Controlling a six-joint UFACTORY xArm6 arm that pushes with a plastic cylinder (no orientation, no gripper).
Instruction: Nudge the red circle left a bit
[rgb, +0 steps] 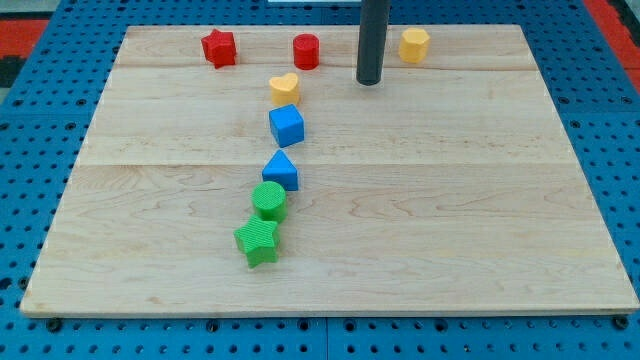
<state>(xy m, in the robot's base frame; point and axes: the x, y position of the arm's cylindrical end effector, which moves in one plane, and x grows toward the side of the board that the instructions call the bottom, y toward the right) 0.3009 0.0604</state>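
Observation:
The red circle (306, 51) stands near the view's top edge of the wooden board (480, 220), a little left of centre. My tip (369, 80) rests on the board to the right of the red circle and slightly below it, with a clear gap between them. A red star (218, 47) lies further left along the same top row. A yellow hexagon (414, 44) lies to the upper right of my tip.
A yellow heart (285, 89), a blue cube (286, 125), a blue triangle (282, 171), a green circle (269, 200) and a green star (259, 241) form a rough line down the board below the red circle. A blue pegboard (40, 120) surrounds the board.

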